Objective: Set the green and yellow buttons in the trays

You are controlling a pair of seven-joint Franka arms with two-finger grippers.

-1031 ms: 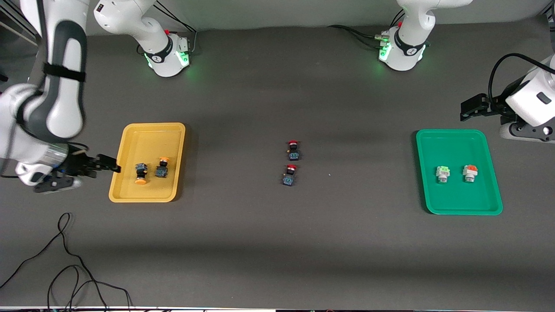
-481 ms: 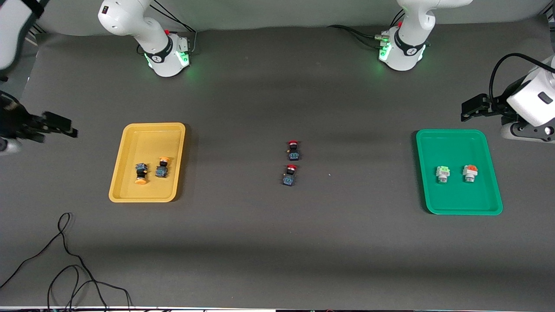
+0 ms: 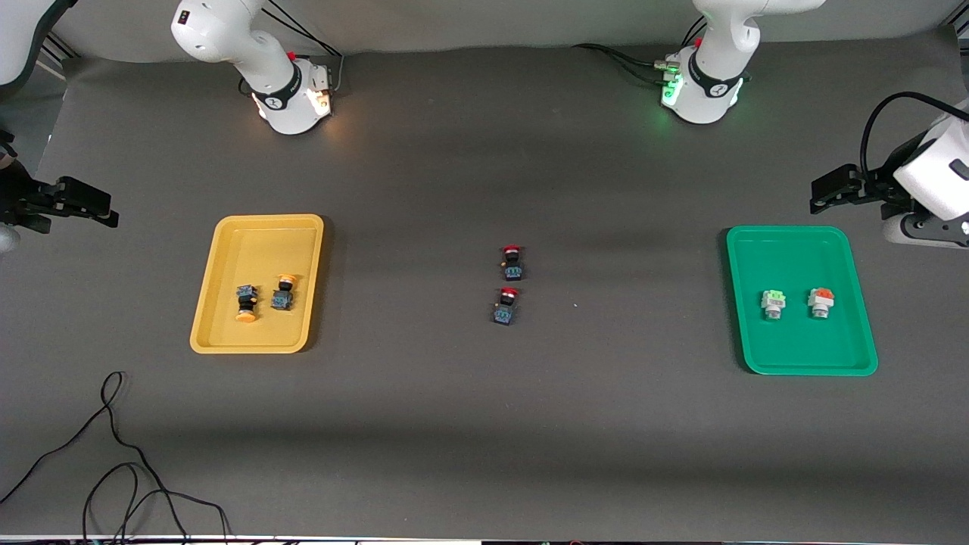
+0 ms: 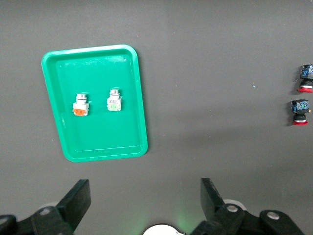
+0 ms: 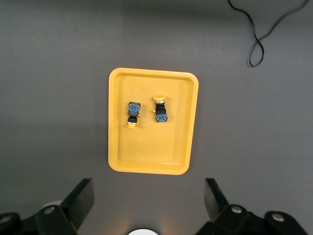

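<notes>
Since a second ago your right gripper (image 3: 106, 212) has lifted away from the shallow yellow plastic tray (image 3: 227, 250); it and the left gripper (image 3: 821, 198) hang spread, empty. Both glossy yellow-capped buttons (image 3: 246, 303) lie there, both pale grey buttons (image 3: 773, 303) in the green tray (image 3: 787, 242). You look finished.

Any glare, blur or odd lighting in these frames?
Front view: sharp, soft shadow bands across the table, right arm's base lamp glowing amber, left arm's base lamp green. Left wrist view: green tray crisp, no glare. Right wrist view: yellow tray crisp, table darker toward the corners.
</notes>
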